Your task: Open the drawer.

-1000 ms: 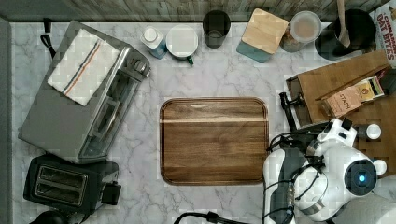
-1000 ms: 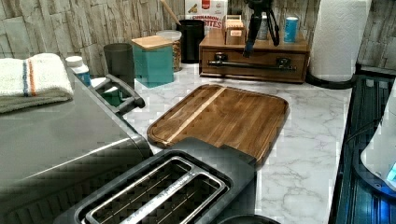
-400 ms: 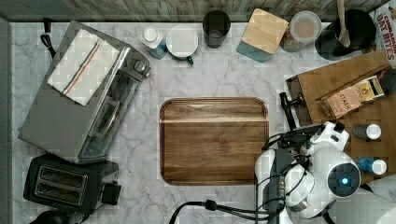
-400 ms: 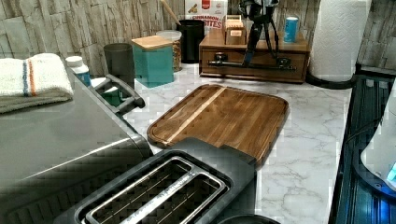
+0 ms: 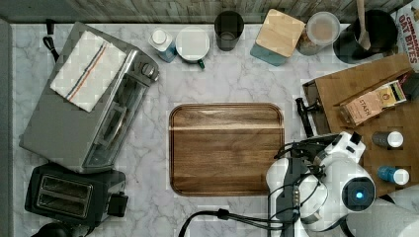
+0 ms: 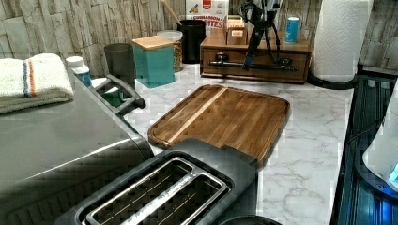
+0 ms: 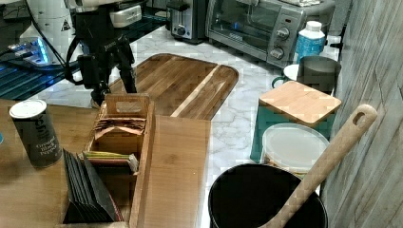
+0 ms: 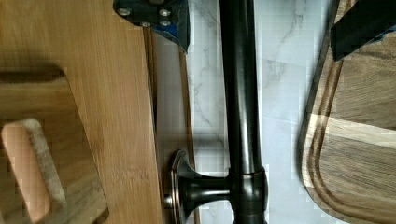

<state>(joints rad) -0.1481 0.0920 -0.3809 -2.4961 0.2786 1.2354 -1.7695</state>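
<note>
Black end effector point(image 8: 259, 23) held apart, straddling the long thin black metal bar handle point(image 8: 238, 93) without touching it: one dark padded finger point(image 8: 154, 18) on the box side of the bar, the other point(image 8: 364, 23) on the far side, over the tray's edge. Smooth, round and glossy along the bar, with a flared metal mounting foot point(image 8: 180, 189) fixed into the brown bamboo drawer point(image 6: 256, 70) directly below the end effector. Set into the front of a pale, fine-grained wooden box point(image 7: 176, 156), which stands on the white veined marble counter point(image 5: 237, 84). Cannot tell how far out from the box.

Just beside the end effector, away from the box: a flat dark-wood tray with rounded corners point(image 5: 226, 148), streaked with one lighter stripe and grooved near its rim, lying bare.

Behind the end effector, on the box's top: a small open bamboo rack point(image 7: 123, 128) packed with paper tea sachets, a row of black sachets point(image 7: 88, 190) beyond it, and an upright grey cylindrical tin with a white lid point(image 7: 35, 133).

Farther off past the box: a round black pot point(image 7: 266, 199) with a pale wooden spoon point(image 7: 328, 156) leaning in it, a jar under a translucent plastic lid point(image 7: 292, 142), and a teal square canister capped with a bamboo lid point(image 7: 299, 102).
</note>
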